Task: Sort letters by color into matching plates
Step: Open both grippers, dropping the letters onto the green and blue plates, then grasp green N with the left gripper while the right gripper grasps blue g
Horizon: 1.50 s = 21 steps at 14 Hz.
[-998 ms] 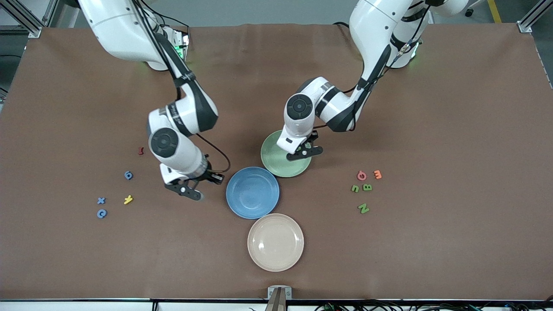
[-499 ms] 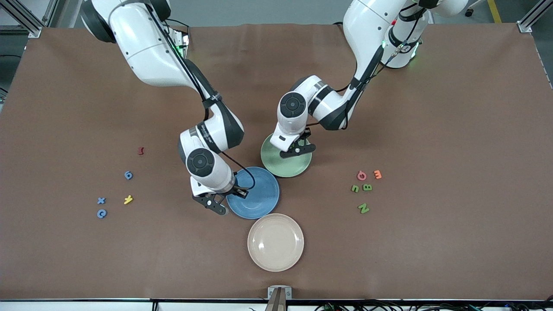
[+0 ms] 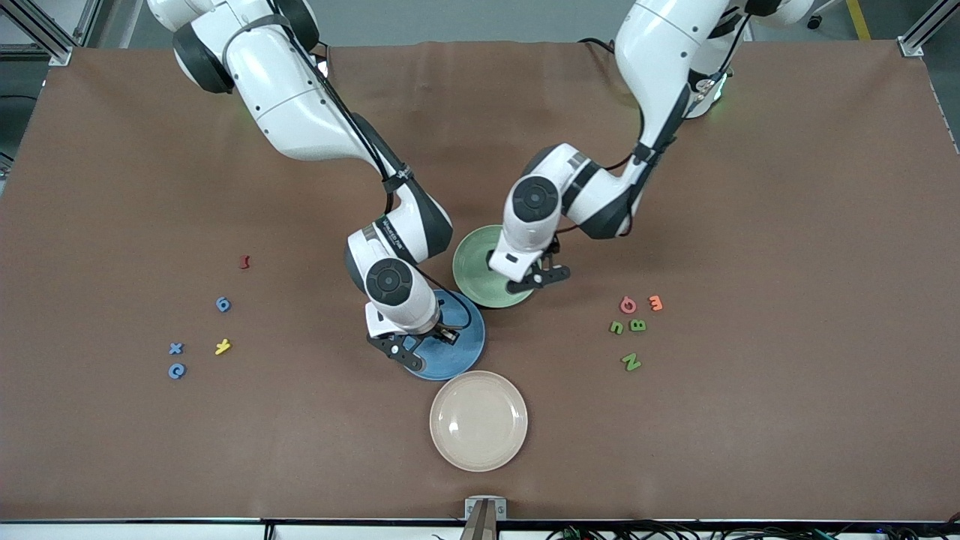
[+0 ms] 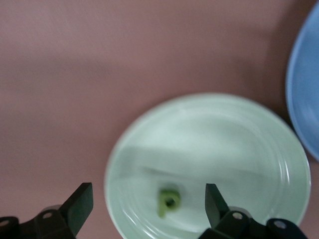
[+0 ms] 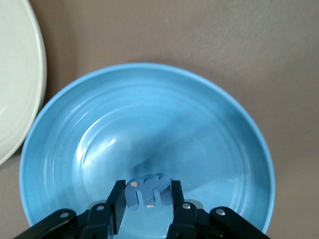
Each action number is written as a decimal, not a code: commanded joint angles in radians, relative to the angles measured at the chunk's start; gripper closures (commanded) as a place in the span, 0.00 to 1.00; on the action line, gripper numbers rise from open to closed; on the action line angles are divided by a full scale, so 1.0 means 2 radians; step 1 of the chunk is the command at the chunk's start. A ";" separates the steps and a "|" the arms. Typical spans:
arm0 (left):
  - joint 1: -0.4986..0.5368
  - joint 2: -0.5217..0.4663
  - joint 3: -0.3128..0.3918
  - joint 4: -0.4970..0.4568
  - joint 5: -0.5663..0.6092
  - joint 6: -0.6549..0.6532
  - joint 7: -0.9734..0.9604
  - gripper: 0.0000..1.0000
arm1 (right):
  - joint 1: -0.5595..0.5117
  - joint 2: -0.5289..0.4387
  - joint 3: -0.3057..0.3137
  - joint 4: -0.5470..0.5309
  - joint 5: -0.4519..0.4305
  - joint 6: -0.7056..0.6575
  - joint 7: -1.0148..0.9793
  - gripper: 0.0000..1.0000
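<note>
Currently we note both arms at work over the two task plates near the table's middle. The right gripper [image 5: 147,209] hangs over the blue plate [image 3: 463,349], its fingers narrowed on a blue letter [image 5: 148,189] pinched between the pads, above the plate's floor. The left gripper [image 4: 148,209] is over the pale green plate [image 3: 471,264], its jaws spread wide with nothing between them; a green letter P [image 4: 168,201] lies in that plate below the gap.

We count three blue letters [image 3: 176,349] on the table toward the right arm's end, with a yellow piece [image 3: 223,346] among them and a red piece [image 3: 244,262] farther from the front camera. Three green letters [image 3: 637,325] lie toward the left arm's end, just beside a pink piece [image 3: 628,304] and an orange piece [image 3: 655,302]. A cream plate [image 3: 478,450] sits nearer the front camera than the blue plate, just beside it.
</note>
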 commanded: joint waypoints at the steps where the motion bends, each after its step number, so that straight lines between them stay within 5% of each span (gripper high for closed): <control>1: 0.038 -0.014 -0.001 -0.008 0.037 -0.005 0.046 0.01 | 0.009 0.010 -0.006 0.019 -0.003 -0.010 0.012 0.99; 2: 0.051 -0.014 -0.001 -0.007 0.044 -0.004 0.058 0.01 | 0.008 0.010 -0.006 0.018 -0.003 -0.010 0.010 0.94; 3: 0.063 -0.013 0.000 -0.005 0.046 -0.001 0.070 0.01 | 0.006 0.010 -0.006 0.018 -0.003 -0.009 0.010 0.60; 4: 0.075 -0.010 0.000 -0.002 0.046 0.001 0.076 0.01 | 0.005 0.009 -0.006 0.017 -0.004 -0.009 0.010 0.01; 13: 0.162 0.063 0.003 0.068 0.042 0.051 0.070 0.01 | -0.028 -0.029 -0.008 0.003 -0.003 -0.042 0.003 0.00; 17: 0.175 0.098 0.003 0.102 0.042 0.052 0.069 0.01 | -0.084 -0.079 -0.011 -0.029 -0.008 -0.096 -0.133 0.00; 21: 0.184 0.127 0.003 0.133 0.043 0.052 0.071 0.01 | -0.152 -0.186 -0.013 -0.171 -0.010 -0.086 -0.239 0.00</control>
